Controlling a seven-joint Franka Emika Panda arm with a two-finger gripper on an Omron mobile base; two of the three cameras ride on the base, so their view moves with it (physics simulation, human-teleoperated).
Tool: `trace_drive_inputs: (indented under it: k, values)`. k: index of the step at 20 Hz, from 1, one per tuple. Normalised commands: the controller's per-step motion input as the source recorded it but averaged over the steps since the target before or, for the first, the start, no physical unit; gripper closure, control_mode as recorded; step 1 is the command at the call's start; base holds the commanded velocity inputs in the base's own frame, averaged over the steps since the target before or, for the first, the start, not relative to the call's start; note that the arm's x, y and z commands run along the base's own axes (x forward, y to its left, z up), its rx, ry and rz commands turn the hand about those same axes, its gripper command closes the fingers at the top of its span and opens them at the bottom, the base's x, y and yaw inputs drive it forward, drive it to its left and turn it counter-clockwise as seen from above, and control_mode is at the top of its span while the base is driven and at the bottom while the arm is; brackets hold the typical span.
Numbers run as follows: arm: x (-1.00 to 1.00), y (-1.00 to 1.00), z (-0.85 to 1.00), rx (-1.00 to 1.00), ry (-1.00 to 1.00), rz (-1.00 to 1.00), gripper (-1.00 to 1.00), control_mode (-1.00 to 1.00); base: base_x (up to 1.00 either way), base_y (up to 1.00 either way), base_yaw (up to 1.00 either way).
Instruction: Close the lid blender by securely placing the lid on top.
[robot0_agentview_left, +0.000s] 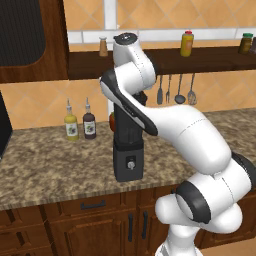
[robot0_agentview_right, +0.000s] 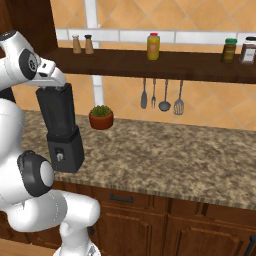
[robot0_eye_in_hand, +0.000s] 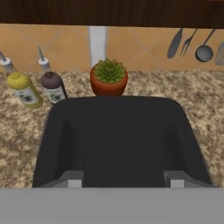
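Two fingertips (robot0_eye_in_hand: 72, 180) pinch the lid (robot0_eye_in_hand: 120, 144) between them, jaws drawn in on its edges, right over the blender (robot0_agentview_right: 62, 132); a potted plant (robot0_eye_in_hand: 109, 77) stands behind the blender.

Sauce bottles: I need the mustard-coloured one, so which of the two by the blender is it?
The yellow bottle, the one farther from the blender; the dark bottle stands between them.

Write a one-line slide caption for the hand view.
Hand camera looks down on the black lid atop the blender, with potted succulent and two sauce bottles behind on the granite counter.
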Motion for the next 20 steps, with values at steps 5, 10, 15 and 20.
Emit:
trace_drive_inputs:
  k: [5, 10, 15, 20]
  values:
    - [0.01, 0.00, -0.12, 0.00, 0.00, 0.00, 1.00, -1.00, 0.00, 0.00, 0.00]
    - [0.00, 0.00, 0.00, 0.00, 0.00, 0.00, 1.00, -1.00, 0.00, 0.00, 0.00]
    - [0.00, 0.00, 0.00, 0.00, 0.00, 0.00, -1.00, -1.00, 0.00, 0.00, 0.00]
    - [0.00, 0.00, 0.00, 0.00, 0.00, 0.00, -1.00, -1.00, 0.00, 0.00, 0.00]
